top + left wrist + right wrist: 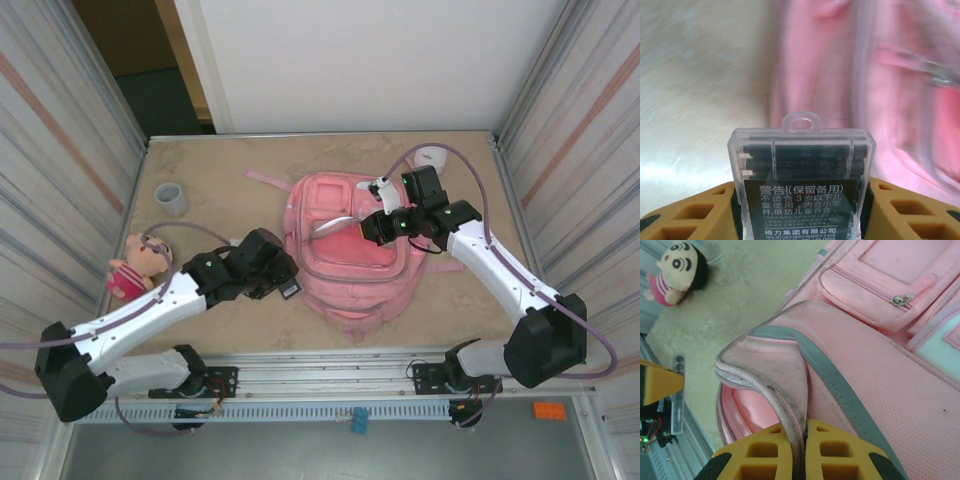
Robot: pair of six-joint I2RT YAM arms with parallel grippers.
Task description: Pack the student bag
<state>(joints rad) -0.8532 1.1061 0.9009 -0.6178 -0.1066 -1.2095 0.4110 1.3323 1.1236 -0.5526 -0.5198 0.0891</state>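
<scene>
- Student bag (pixel 352 278) lies between the two grippers.
- Right gripper (pixel 800 440) has its fingers pressed together, pinching the raised rim of the bag's opening.
- Left gripper (pixel 802 212) clamps a clear plastic case (pixel 801 165) of dark refills, with the bag just ahead of its fingertips.

I seem to work in a robotics lab cell rather than a home. My desk (pixel 250 330) is boxed in by ribbed panels (pixel 60 130) in metal frames, with a plain white board (pixel 370 60) behind. An aluminium rail (pixel 330 368) along the near edge carries my arm bases (pixel 465 365), and cables (pixel 468 158) trail loose.
</scene>
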